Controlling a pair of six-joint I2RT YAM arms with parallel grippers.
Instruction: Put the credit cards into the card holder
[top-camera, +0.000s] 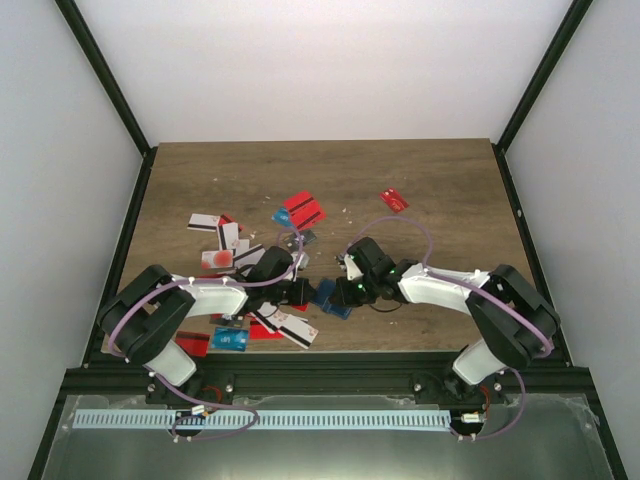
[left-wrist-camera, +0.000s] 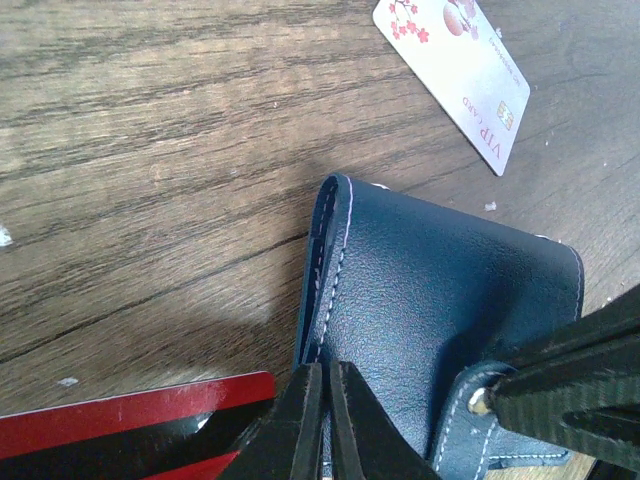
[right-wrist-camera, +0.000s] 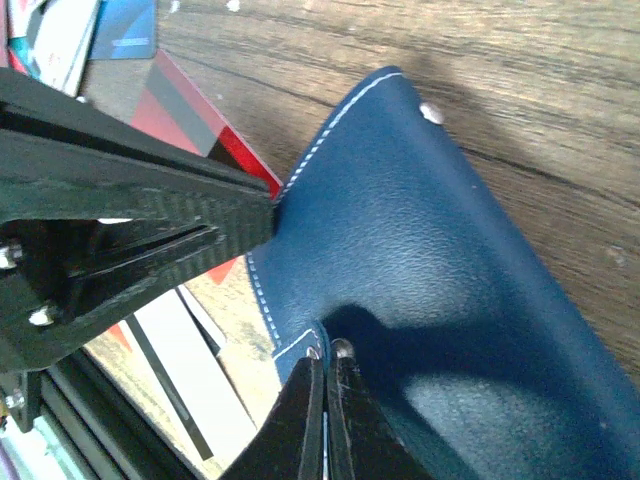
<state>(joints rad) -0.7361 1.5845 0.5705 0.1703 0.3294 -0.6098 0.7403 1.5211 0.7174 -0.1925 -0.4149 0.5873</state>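
Close to the near edge of the counter (top-camera: 430, 180), the left gripper (left-wrist-camera: 322, 375) and right gripper (right-wrist-camera: 325, 355) each pinch the navy card holder (left-wrist-camera: 430, 300), seemingly to pull it open; credit cards (top-camera: 225, 240) lie scattered nearby.

left arm (top-camera: 205, 298): stretched inward, low | left gripper (left-wrist-camera: 326, 372): jaws closed on card holder (left-wrist-camera: 420, 290) edge | right arm (top-camera: 440, 288): stretched inward, low | right gripper (right-wrist-camera: 325, 362): jaws closed on the same card holder, facing the left gripper
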